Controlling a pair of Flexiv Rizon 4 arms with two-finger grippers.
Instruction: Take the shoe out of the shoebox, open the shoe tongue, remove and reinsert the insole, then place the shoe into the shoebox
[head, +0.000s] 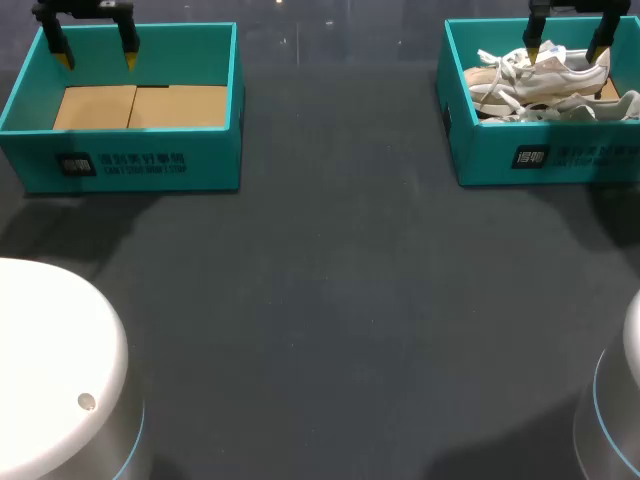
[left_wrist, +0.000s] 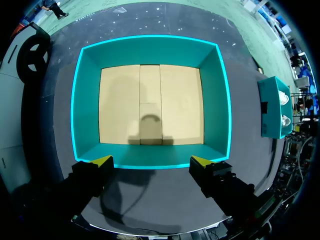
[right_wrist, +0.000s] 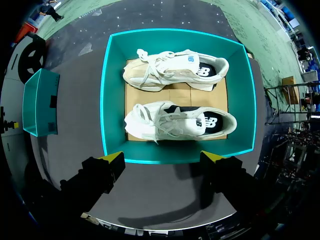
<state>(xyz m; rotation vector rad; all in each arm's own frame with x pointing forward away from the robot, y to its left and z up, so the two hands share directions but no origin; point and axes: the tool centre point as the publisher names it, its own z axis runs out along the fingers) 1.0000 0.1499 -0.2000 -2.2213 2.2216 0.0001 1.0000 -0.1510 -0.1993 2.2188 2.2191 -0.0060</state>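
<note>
A teal shoebox (head: 460, 120) at the table's far right holds two white lace-up shoes. In the right wrist view the nearer shoe (right_wrist: 180, 121) and the farther shoe (right_wrist: 175, 70) lie side by side on the box's cardboard floor. My right gripper (head: 568, 42) (right_wrist: 162, 157) hangs open above that box's (right_wrist: 112, 100) near wall, holding nothing. A second teal shoebox (head: 140, 160) (left_wrist: 87, 100) at the far left holds no shoe, only a cardboard floor. My left gripper (head: 97, 48) (left_wrist: 151, 161) hangs open over its near wall, with nothing between the fingers.
Dark table surface (head: 330, 300) stretches between and in front of the two boxes. My arms' rounded white bases (head: 50, 360) stand at the near left and near right corners.
</note>
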